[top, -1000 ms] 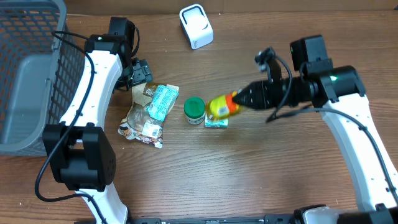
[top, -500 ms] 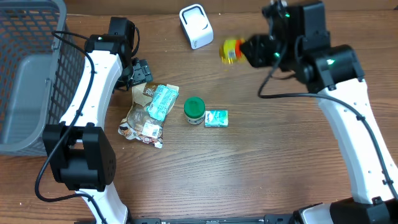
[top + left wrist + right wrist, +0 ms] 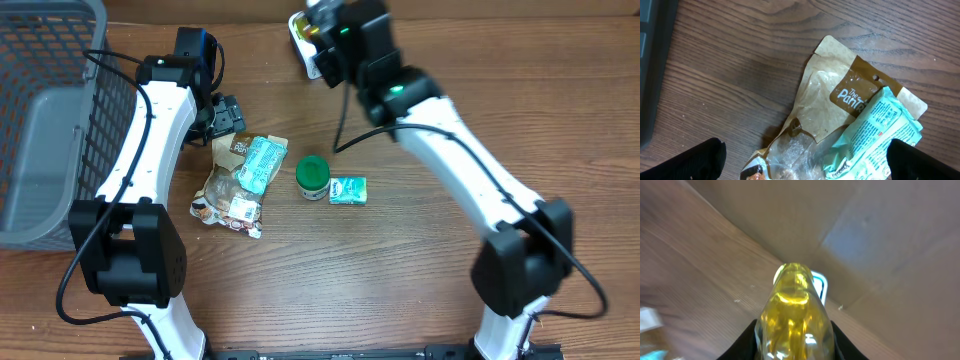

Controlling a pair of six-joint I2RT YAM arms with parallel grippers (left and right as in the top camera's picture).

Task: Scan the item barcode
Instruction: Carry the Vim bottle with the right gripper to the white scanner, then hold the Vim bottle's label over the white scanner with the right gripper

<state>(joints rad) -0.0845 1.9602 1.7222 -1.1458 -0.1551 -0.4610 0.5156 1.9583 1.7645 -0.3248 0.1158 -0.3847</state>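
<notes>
My right gripper (image 3: pixel 794 345) is shut on a yellow bottle (image 3: pixel 796 312) that fills the lower middle of the right wrist view. The bottle's far end points at the white scanner (image 3: pixel 822 286), which stands just behind it. From overhead, the right wrist (image 3: pixel 350 40) covers the bottle and most of the scanner (image 3: pixel 318 67) at the back of the table. My left gripper (image 3: pixel 810 162) hangs open over a brown snack pouch (image 3: pixel 830 107) and a teal packet (image 3: pixel 880 135), its black fingertips (image 3: pixel 702 160) wide apart with nothing between them.
Overhead, the brown pouch (image 3: pixel 228 187) and teal packet (image 3: pixel 262 160) lie left of centre. A green-lidded jar (image 3: pixel 313 176) and a small teal box (image 3: pixel 348 190) sit beside them. A grey wire basket (image 3: pixel 40 120) fills the far left.
The right arm carried the yellow bottle from beside the teal box up and leftward to the scanner at the back. The left arm stayed still.
</notes>
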